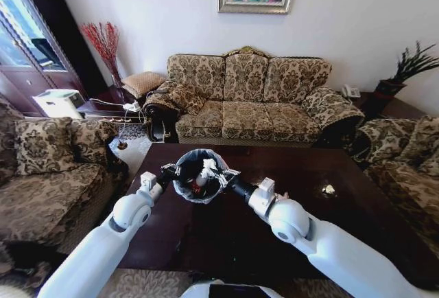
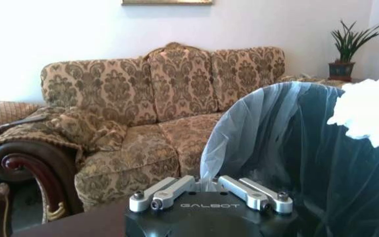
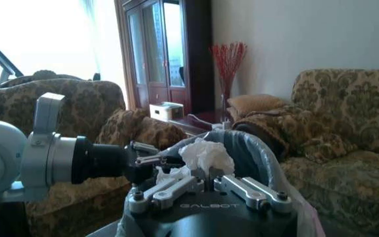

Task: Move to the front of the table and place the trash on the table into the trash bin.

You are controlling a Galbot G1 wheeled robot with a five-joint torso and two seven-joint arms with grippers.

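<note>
Now | step: dropping trash | right gripper above the trash bin on the table, fingers closed on a paper wad | left gripper pinches bin rim | next: fingers must open | two small scraps remain.

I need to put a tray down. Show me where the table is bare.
The table is bare right of the right gripper, apart from two small scraps, and along the sofa side. The bin, held at its rim by the left gripper, is crowded.
</note>
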